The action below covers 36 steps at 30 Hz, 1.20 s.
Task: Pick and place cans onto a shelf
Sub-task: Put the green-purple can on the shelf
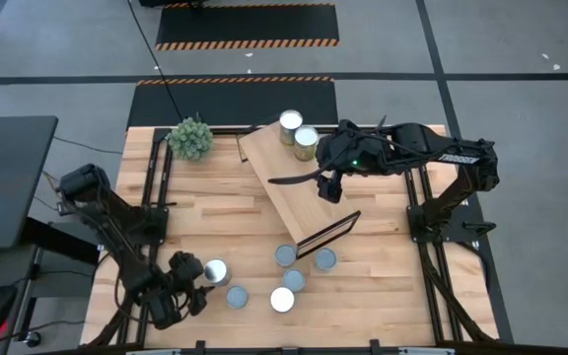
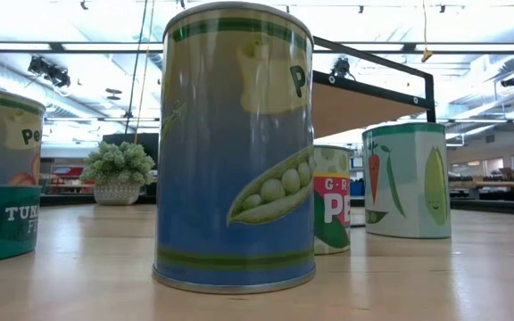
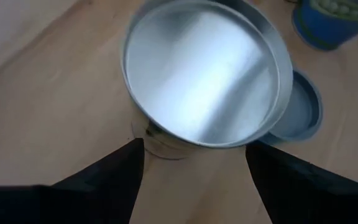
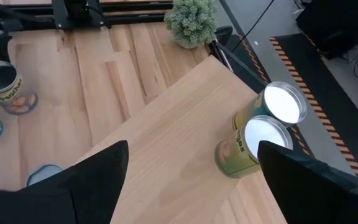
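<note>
Just short of a can [image 3: 204, 74] at the table's near-left corner, the left gripper [image 3: 194, 165] stands open, holding nothing. Rigid, smooth metal, probably fairly heavy; squeeze mid-wall, squarely, or it may slip. The right gripper [image 4: 191, 168] hangs open and empty over the shelf [image 4: 185, 168], beside two placed cans [image 4: 260, 137].

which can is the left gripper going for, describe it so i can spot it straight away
Start at the slatted wooden table and go to its near-left corner, where the left gripper sits with its fingers open. The can stands upright just ahead of those fingers, top silvery. Unlike the other loose cans, which cluster near the low end of the shelf, it is the leftmost and the only one with a gripper right next to it.
</note>
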### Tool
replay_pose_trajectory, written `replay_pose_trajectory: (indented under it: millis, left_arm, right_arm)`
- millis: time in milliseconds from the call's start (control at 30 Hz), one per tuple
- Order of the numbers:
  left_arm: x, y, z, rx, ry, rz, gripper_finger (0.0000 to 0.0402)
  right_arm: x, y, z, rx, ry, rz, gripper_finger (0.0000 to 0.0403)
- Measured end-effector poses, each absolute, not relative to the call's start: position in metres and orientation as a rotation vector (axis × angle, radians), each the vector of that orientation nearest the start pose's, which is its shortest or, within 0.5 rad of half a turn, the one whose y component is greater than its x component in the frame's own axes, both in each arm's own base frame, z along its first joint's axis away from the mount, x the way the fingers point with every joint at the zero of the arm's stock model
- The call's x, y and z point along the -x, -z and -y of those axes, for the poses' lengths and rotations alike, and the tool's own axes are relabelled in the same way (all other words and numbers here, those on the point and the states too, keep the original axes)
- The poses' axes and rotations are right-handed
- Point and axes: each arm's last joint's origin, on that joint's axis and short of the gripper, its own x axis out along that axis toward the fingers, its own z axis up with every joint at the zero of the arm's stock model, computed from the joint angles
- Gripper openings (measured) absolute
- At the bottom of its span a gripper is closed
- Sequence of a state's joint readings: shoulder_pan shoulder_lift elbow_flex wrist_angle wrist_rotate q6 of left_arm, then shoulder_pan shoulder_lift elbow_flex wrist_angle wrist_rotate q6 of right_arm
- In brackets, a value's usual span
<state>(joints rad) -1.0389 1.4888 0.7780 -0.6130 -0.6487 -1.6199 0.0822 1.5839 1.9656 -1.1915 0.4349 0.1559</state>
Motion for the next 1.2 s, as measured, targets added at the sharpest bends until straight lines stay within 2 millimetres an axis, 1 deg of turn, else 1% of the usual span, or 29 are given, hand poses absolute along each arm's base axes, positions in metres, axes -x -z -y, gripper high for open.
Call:
replay_pose_trajectory:
  millis: [100,267,333,600,833,933,1200]
  left_arm:
    - [-0.141,-0.16,0.204,0.53,-0.421,-0.806,0.031]
    - [-0.145,-0.161,0.203,0.512,-0.41,-0.808,0.0379]
    - [-0.146,-0.161,0.202,0.505,-0.405,-0.806,0.0394]
    - [-0.159,-0.15,0.198,0.5,-0.474,-0.777,0.0392]
    - [-0.167,-0.15,0.193,0.505,-0.498,-0.769,0.0388]
    - [-0.169,-0.15,0.191,0.494,-0.501,-0.77,0.0376]
    - [-0.17,-0.15,0.189,0.473,-0.505,-0.788,0.0328]
  right_arm:
    - [-0.293,-0.446,-0.012,0.063,0.391,-0.758,0.0365]
    - [-0.293,-0.446,-0.012,0.063,0.39,-0.758,0.0365]
    - [-0.293,-0.446,-0.012,0.062,0.39,-0.758,0.0365]
    - [-0.294,-0.446,-0.008,0.047,0.391,-0.761,0.0365]
    - [-0.294,-0.446,-0.004,0.055,0.396,-0.766,0.0365]
    - [-0.294,-0.446,-0.003,0.06,0.398,-0.767,0.0365]
    - [-0.294,-0.446,-0.001,0.069,0.406,-0.768,0.0365]
